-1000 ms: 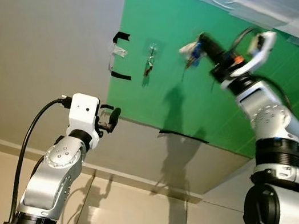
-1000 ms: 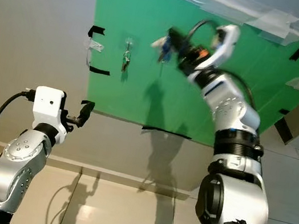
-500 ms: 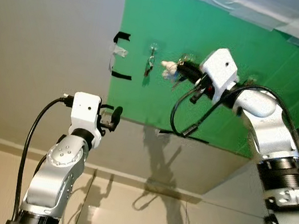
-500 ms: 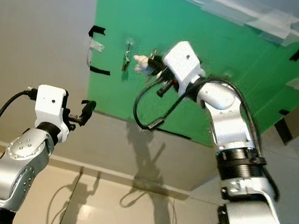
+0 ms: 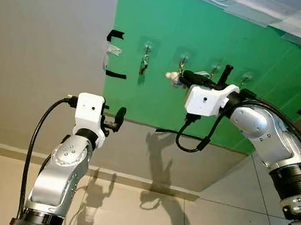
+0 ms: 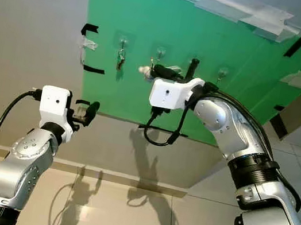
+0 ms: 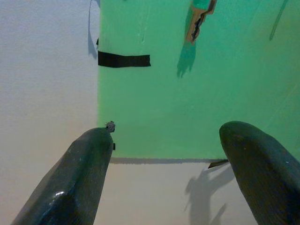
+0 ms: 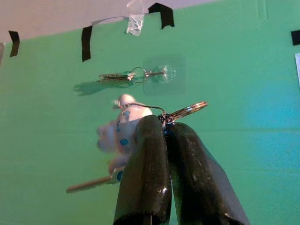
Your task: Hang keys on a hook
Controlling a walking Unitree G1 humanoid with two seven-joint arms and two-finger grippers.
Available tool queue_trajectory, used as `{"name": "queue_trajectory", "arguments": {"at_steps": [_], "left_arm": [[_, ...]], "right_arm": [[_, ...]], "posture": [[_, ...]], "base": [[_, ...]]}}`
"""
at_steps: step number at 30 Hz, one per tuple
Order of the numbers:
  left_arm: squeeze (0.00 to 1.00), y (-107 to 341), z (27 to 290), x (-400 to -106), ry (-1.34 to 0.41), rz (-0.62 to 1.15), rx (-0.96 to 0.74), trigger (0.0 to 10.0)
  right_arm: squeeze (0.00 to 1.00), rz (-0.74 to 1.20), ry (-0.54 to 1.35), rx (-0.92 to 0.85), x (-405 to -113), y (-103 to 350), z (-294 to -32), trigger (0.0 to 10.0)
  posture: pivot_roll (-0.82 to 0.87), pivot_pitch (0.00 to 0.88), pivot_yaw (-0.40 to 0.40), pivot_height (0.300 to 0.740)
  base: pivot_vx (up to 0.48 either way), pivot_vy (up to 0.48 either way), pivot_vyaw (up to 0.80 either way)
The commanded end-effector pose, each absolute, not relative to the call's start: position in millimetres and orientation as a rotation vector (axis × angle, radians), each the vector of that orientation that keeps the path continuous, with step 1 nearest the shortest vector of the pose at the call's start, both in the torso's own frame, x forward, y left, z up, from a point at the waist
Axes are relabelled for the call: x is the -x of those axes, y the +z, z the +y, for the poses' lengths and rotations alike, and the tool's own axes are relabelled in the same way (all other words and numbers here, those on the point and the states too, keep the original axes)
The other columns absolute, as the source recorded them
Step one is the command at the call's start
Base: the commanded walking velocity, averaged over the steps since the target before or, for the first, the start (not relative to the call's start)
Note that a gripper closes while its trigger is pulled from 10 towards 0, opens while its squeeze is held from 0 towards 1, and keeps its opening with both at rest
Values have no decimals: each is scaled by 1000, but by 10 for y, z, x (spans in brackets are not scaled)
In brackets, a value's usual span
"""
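Your right arm is raised and bent at the elbow, its forearm reaching across the green board taped to the wall (image 5: 160,91), with the white wrist camera box just in front of the board's lower middle. The right gripper (image 8: 164,123) points at the board, its two black fingers pressed together on the chain of a key bunch with a small white figure charm and a silver ring (image 8: 123,131). In the right wrist view the ring pokes out past the fingertips, the charm hangs against one finger, and a key blade sticks out beside it. Seen from your head, that bunch (image 5: 172,77) sits right at the board, just under the second clear plastic hook (image 5: 185,55) of the row of four; you cannot tell whether the ring is touching that hook.

The first clear hook (image 5: 148,46), nearest the board's left edge, already carries a hanging set of metal keys (image 5: 144,64). The third hook (image 5: 216,66) and the fourth hook (image 5: 246,77) lie farther along the board, above your right forearm.

Your left arm is bent upward below the board's lower left corner, well apart from the hooks. The left gripper (image 7: 168,154) has its fingers spread wide with nothing between them, aimed at the board's bottom edge near a strip of black tape (image 7: 123,59).
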State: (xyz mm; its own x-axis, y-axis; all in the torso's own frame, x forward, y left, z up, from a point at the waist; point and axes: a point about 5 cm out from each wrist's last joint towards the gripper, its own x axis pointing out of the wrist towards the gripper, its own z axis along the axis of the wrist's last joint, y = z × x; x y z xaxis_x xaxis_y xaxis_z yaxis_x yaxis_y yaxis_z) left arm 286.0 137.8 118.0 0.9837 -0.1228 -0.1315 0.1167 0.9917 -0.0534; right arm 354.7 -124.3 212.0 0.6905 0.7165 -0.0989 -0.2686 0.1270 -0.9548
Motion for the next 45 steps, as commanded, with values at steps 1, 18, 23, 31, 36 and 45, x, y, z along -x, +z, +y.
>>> {"name": "queue_trajectory", "arguments": {"at_steps": [1,18,23,31,36,45], "left_arm": [[0,1202,1303,-2890,-145,127,51,10000],[0,1725,1674,-3174,-522,-32,133,10000],[0,1793,1833,-3192,-642,-10,77,10000],[0,1968,1866,-3095,-961,20,16,10000],[0,2096,1837,-3133,-1098,9,25,10000],[0,2142,1775,-3164,-1165,-3,20,10000]], "right_arm": [[0,-447,748,1220,-3548,2158,-1265,0],[0,-216,1156,482,-3337,2289,-1230,0],[0,-156,1223,481,-3280,2256,-1328,0],[0,-96,1324,567,-3202,2146,-1539,0],[0,-144,1361,838,-3174,2170,-1499,0],[0,-193,1386,1299,-3157,2102,-1459,0]], "posture": [[77,0,-129,740],[65,0,-131,740],[57,0,-128,740],[49,0,-119,740],[44,0,-114,740],[29,0,-113,740]], "base": [[0,0,0],[0,0,0],[0,0,0],[0,0,0],[0,0,0],[0,0,0]]}}
